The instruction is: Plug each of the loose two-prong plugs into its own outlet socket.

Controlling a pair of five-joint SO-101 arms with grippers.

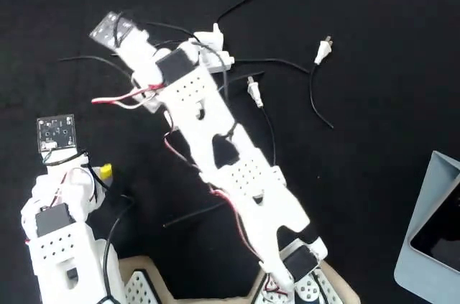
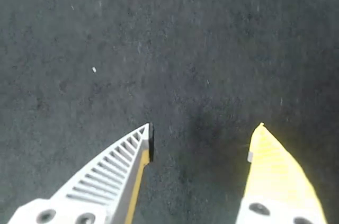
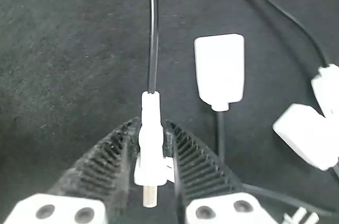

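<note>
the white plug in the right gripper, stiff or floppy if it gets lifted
Likely light and rigid: the white plug sits straight in the right gripper. Its thin black cord probably flops and drags, possibly twisting the plug.

White plug point(image 3: 150, 150) pinched between the fingers point(image 3: 198, 163), white socket point(image 3: 220, 68) just beside

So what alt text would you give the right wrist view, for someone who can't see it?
The pincer is shut on a white plug, whose black cord runs away across the black cloth. Beside it, not touching, lies a white outlet socket on its own cord, with more white connectors nearby.
</note>
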